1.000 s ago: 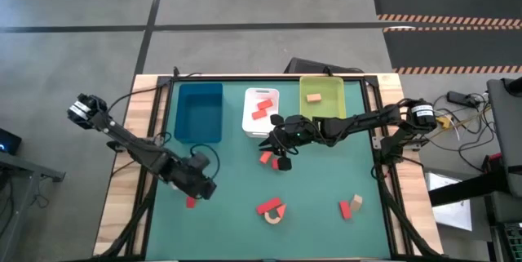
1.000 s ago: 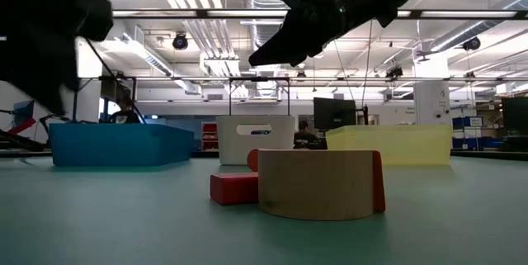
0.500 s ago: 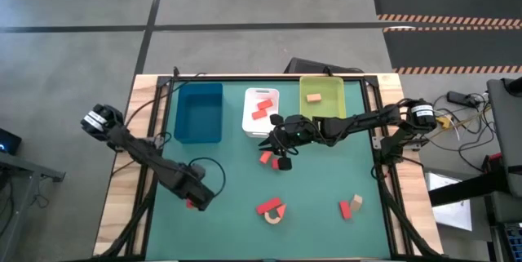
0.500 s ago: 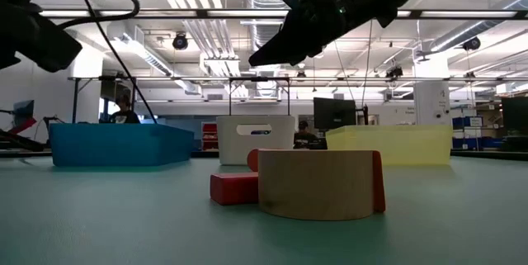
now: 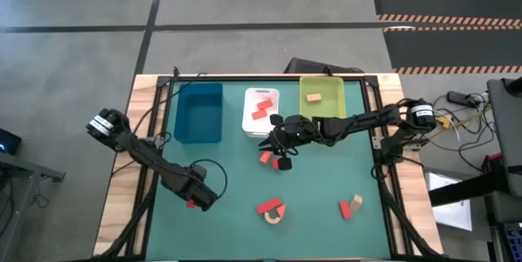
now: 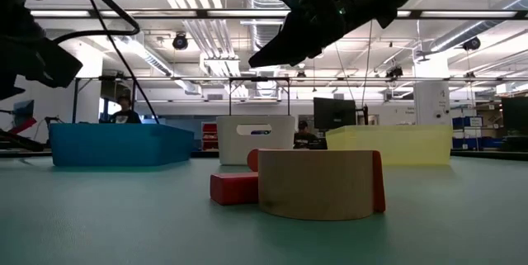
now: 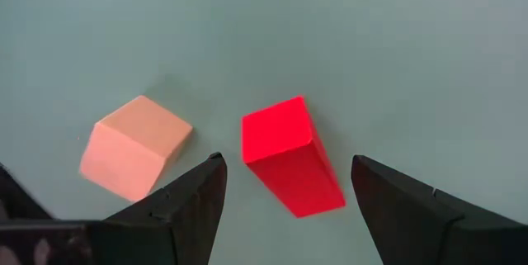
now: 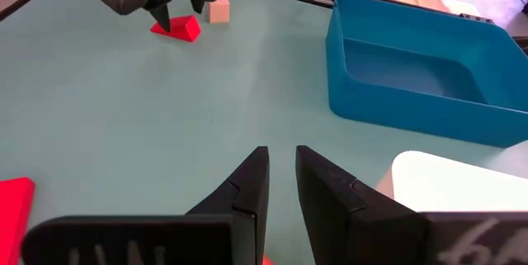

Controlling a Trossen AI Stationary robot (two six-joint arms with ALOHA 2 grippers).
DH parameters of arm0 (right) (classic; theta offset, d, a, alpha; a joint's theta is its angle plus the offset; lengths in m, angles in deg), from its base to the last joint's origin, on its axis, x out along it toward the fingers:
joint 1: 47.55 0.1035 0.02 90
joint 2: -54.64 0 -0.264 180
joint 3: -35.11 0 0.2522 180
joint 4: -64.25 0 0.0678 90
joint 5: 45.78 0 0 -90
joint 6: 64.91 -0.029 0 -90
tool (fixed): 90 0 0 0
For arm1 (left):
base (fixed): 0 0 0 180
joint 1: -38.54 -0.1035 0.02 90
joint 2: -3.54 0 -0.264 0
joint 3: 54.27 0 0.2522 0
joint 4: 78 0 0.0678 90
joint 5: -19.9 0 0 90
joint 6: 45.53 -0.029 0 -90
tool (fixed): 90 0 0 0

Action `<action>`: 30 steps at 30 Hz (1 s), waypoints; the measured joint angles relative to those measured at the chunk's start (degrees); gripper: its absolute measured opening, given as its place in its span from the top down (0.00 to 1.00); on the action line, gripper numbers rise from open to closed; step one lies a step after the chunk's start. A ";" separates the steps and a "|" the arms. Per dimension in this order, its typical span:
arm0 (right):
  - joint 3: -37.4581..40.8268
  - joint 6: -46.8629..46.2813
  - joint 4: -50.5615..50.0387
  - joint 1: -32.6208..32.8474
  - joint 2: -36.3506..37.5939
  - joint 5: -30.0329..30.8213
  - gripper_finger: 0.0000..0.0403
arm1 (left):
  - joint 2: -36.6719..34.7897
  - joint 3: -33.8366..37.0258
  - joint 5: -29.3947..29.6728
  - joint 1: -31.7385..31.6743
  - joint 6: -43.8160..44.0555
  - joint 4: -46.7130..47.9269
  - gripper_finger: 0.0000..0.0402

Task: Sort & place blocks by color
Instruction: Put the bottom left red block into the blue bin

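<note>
My left gripper (image 7: 285, 178) is open and hovers low over a red brick (image 7: 290, 159) near the table's left near part (image 5: 190, 204). Its fingers stand on either side of the brick without touching it. A tan cube (image 7: 134, 146) lies flat on the table just beside the brick. My right gripper (image 8: 280, 166) hangs above mid-table (image 5: 273, 142) with only a narrow gap between its fingers and holds nothing. A red block (image 5: 266, 157) lies just nearside of it. A tan arch with red pieces (image 5: 272, 210) and a red-and-tan pair (image 5: 350, 206) lie near the near edge.
Three trays stand along the far edge: a blue tray (image 5: 200, 113), a white tray (image 5: 261, 119) holding red blocks, and a yellow-green tray (image 5: 322, 107) holding a tan block. In the low view the arch (image 6: 318, 184) and a red brick (image 6: 233, 188) sit close to the camera.
My left gripper has moved toward the table's near edge and down, coming over the red brick. Its arm still shows in the low view's upper left. The right arm and the blocks have kept still.
</note>
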 joint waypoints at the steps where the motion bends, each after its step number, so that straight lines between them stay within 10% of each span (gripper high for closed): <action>1: 0.00 -0.02 0.02 0.00 0.00 -0.02 0.87 | 0.10 0.20 0.25 0.00 0.26 -0.63 0.39; 19: 0.07 -0.09 -0.44 0.00 0.00 -0.02 0.87 | 3.29 0.42 2.32 0.00 1.20 -4.30 0.41; 30: 0.07 -0.11 -0.44 0.00 0.00 0.00 0.87 | 2.82 0.42 2.26 0.00 0.85 -4.63 0.66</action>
